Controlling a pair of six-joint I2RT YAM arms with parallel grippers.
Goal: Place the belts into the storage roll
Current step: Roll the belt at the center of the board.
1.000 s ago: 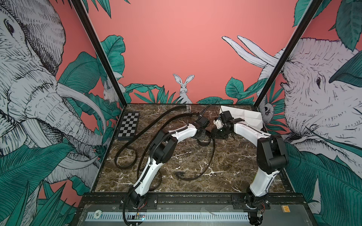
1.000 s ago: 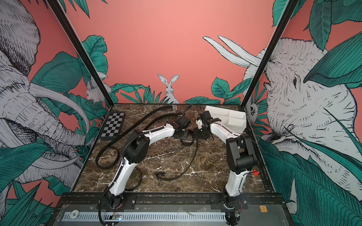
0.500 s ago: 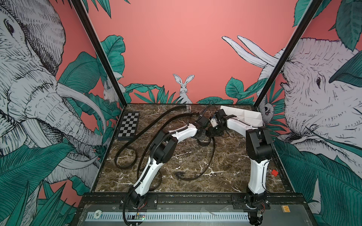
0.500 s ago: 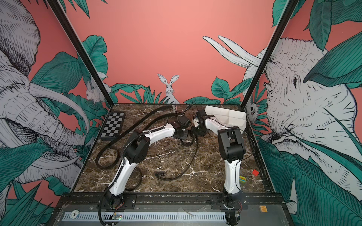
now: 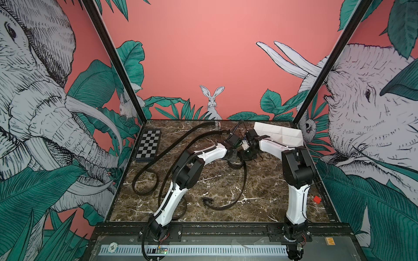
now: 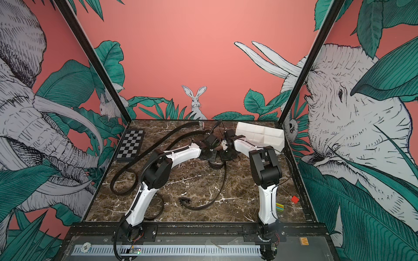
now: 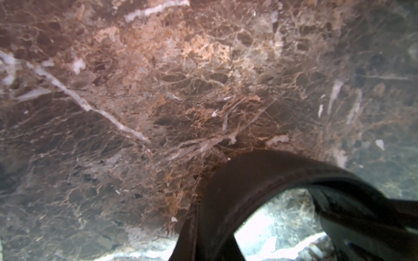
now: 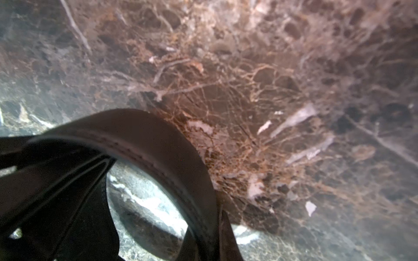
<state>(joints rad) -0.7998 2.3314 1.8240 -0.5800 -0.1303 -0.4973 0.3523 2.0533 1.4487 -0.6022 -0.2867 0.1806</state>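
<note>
The left gripper (image 5: 234, 156) is pressed together on a belt (image 5: 245, 180). The right gripper (image 5: 248, 156), just beside it, is pressed together too, apparently on the same strap. Dark parts of the gripper fingers show at the edges of both wrist views. Each wrist view shows a stitched loop of the belt (image 7: 260, 171) arching up close to the lens, above the marble table (image 5: 260, 192).

From the two grippers the strap hangs in a short coil. It then trails away towards the arm bases and ends in a buckle lying flat on the table.

The storage roll (image 5: 278, 133), a white divided tray, sits near the right gripper on its outer, far side, partly behind the right forearm. Another belt (image 5: 143, 194) and a third (image 5: 186, 209) lie well apart on the left gripper's side.

**Risks**
- The pinch on thin leather is slight, so the springy loop may slip out or uncoil.
- The long tail may drag and catch on an arm.
- The grippers stand so close that they could knock each other.
- The right forearm could nudge the light tray.
</note>
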